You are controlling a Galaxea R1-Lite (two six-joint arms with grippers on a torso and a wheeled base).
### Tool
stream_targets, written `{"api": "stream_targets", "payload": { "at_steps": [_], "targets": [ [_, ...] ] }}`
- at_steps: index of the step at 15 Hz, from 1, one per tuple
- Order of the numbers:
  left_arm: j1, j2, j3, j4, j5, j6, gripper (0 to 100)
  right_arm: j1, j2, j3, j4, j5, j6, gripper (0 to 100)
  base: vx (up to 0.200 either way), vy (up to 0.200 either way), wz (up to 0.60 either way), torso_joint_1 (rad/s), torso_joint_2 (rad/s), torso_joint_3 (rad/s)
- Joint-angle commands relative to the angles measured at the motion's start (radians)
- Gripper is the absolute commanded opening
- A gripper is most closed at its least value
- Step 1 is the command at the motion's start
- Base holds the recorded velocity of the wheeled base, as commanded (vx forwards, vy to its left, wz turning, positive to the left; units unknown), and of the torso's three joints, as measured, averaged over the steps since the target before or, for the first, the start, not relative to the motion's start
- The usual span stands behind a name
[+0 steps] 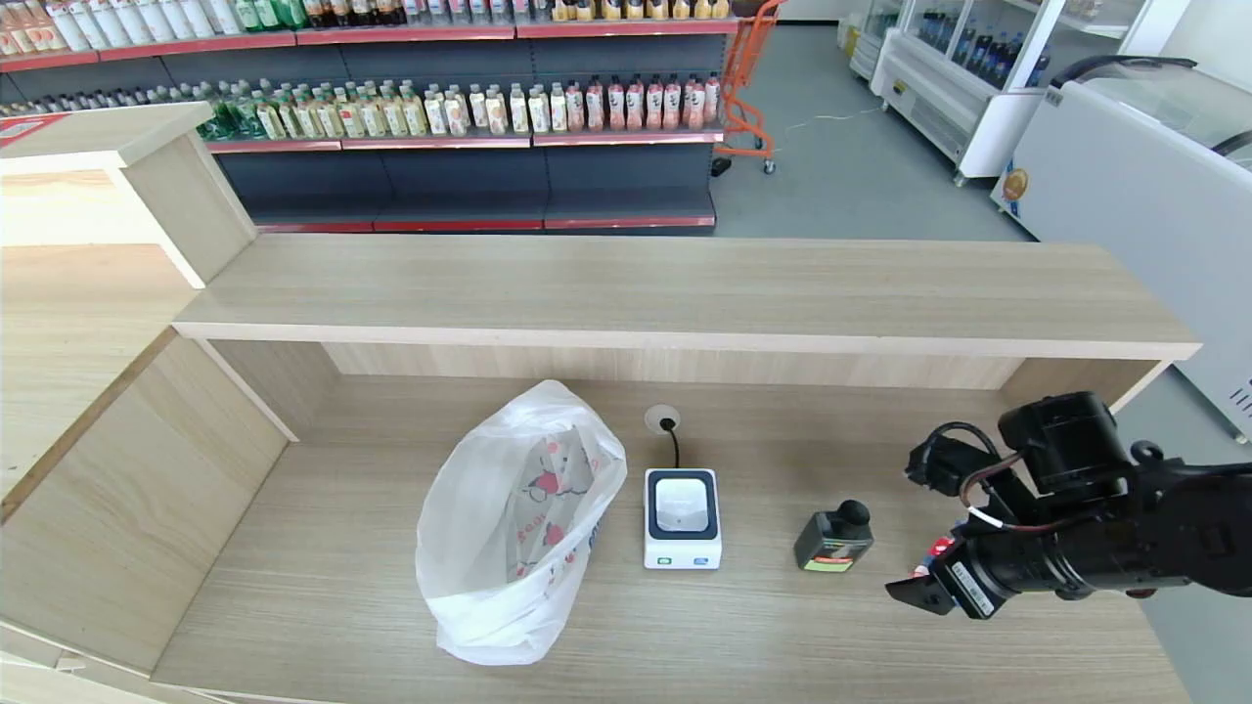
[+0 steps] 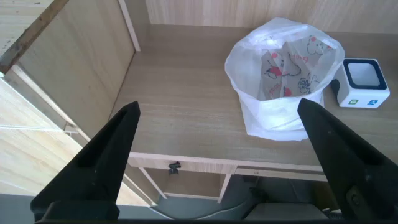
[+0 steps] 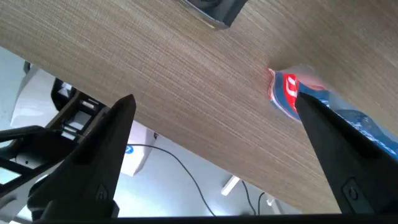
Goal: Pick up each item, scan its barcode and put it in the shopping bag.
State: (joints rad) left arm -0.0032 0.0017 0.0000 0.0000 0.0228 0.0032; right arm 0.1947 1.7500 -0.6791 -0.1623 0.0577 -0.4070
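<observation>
A white plastic shopping bag [image 1: 518, 528] stands open on the wooden counter [image 1: 743, 636], with a printed packet inside it [image 2: 283, 68]. To its right sits the white barcode scanner [image 1: 682, 516]. A small dark bottle [image 1: 834, 540] with a round black cap stands further right. My right gripper [image 1: 924, 584] hangs low over the counter at the right end, open [image 3: 214, 102]. A blue and red packet [image 3: 292, 90] lies on the counter beside one of its fingers, partly hidden by it. My left gripper [image 2: 219, 107] is open and holds nothing, off the counter's front left with the bag beyond it.
A raised wooden ledge [image 1: 685, 293] runs along the back of the counter, and a slanted side wall [image 1: 127, 508] closes its left end. The scanner's cable goes into a hole [image 1: 663, 418] behind it. Store shelves and freezers stand beyond.
</observation>
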Motion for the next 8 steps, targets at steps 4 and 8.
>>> {"api": "stream_targets", "payload": {
  "at_steps": [4, 8],
  "targets": [
    [0.0, 0.0, 0.0, 0.0, 0.0, 0.0, 100, 0.034, 0.177, -0.042, -0.128, 0.002, -0.07, 100, 0.0, 0.0, 0.0, 0.0, 0.0, 0.0],
    [0.0, 0.0, 0.0, 0.0, 0.0, 0.0, 100, 0.035, 0.269, -0.062, -0.235, 0.005, -0.133, 100, 0.0, 0.0, 0.0, 0.0, 0.0, 0.0]
  ]
}}
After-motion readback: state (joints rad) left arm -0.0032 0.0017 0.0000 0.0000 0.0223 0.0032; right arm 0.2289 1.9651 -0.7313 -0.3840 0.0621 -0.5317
